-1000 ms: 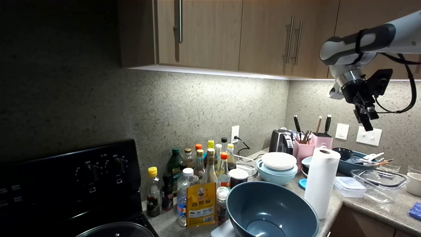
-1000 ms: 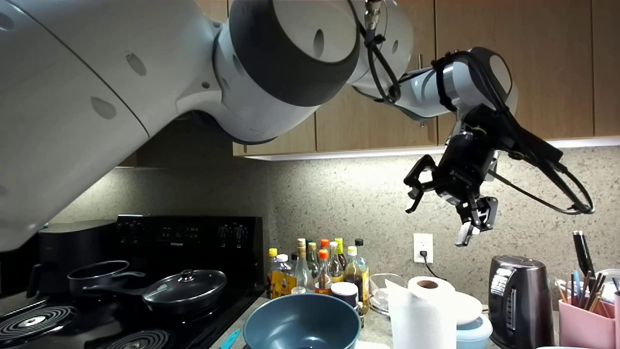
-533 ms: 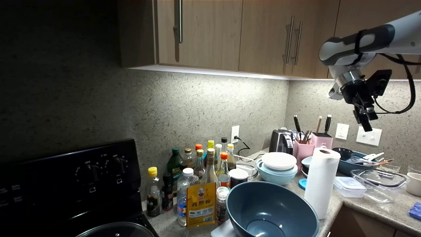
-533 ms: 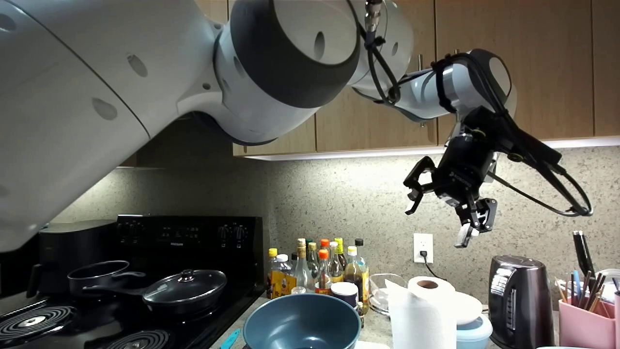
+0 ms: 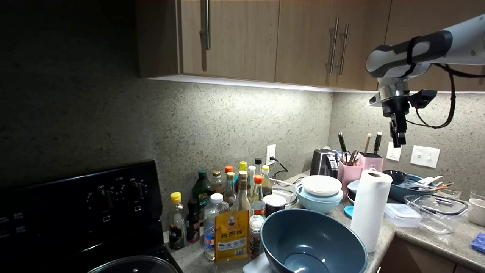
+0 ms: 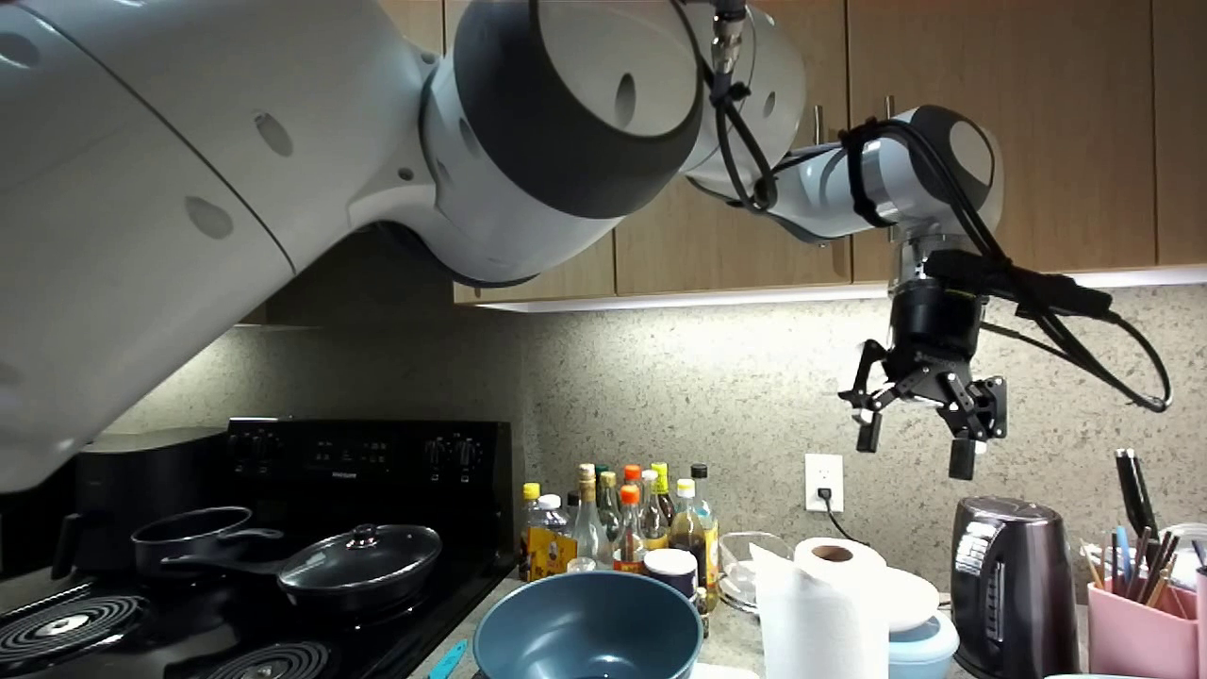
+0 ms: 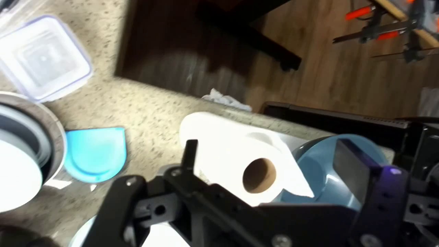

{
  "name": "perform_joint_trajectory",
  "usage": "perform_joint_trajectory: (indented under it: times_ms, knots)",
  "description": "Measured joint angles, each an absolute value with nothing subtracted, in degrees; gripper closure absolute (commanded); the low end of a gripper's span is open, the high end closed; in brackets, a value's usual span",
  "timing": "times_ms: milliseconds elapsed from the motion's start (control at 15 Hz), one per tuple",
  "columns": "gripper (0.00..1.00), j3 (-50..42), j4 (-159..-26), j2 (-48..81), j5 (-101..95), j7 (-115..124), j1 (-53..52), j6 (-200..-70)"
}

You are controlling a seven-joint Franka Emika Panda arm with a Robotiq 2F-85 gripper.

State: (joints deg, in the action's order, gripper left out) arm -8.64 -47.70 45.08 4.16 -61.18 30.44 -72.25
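Observation:
My gripper [image 6: 915,447] is open and empty, pointing mostly down in the air above the counter. It also shows in an exterior view [image 5: 397,141], seen edge-on. In the wrist view its two fingers [image 7: 271,157] stand wide apart, with nothing between them at their height. Below them is a white paper towel roll [image 7: 219,147], upright, with a loose sheet sticking out. The roll also shows in both exterior views [image 5: 371,212] [image 6: 820,618]. Beside it is a large dark-blue bowl [image 5: 314,239], also in the wrist view [image 7: 310,171]. The gripper touches nothing.
Several sauce bottles [image 5: 242,197] and a yellow packet [image 5: 232,235] stand by the wall. A kettle [image 6: 1014,585], a pink utensil holder [image 6: 1141,618], stacked bowls [image 5: 321,201] and a clear container [image 5: 402,216] are nearby. Cabinets [image 5: 231,41] hang above; a lidded pan [image 6: 363,566] is on the stove.
My gripper has swung from a tilted pose to pointing more nearly straight down, and the wrist has dropped slightly. The fingers stay open. The objects on the counter have not moved.

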Motion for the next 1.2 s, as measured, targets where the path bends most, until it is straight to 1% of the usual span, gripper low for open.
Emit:
perform_joint_trajectory:
  times_ms: [133, 200, 1200]
  knots:
    - [0.0, -8.6, -47.7, 45.1, 4.2, -61.1, 30.4, -78.5]
    - [0.0, -8.6, -47.7, 45.1, 4.2, -61.1, 30.4, -79.0]
    - [0.0, -8.5, -47.7, 46.6, 4.1, -61.1, 29.0, -78.9]
